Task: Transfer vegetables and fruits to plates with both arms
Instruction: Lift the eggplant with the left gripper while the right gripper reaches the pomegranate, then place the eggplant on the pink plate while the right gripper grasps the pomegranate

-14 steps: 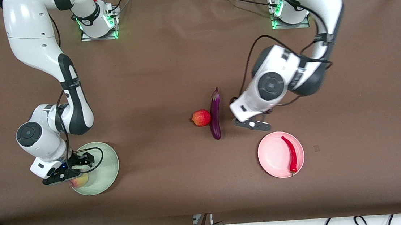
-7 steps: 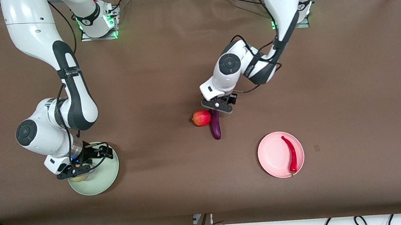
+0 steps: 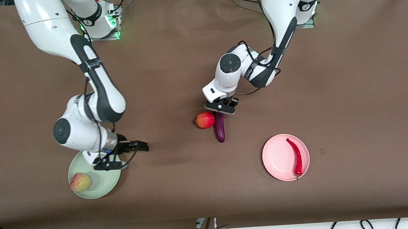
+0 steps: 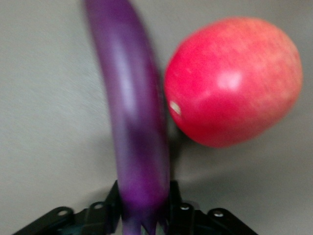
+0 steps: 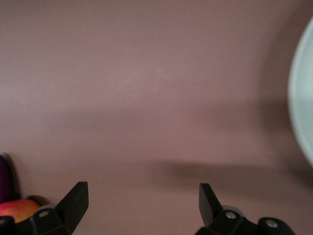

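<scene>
The eggplant (image 3: 220,128) lies on the table (image 3: 171,76) touching the red fruit (image 3: 205,120), pinched at its cap end by the low left hand (image 3: 221,107), so lifting may swing it or nudge the fruit, while the right hand (image 3: 128,154), spread and empty, hangs by the green plate (image 3: 101,186).

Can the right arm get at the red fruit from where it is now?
Probably yes. The right gripper, open, sits by the green plate with bare table up to the red fruit. But the left gripper is on the eggplant right beside it.
</scene>
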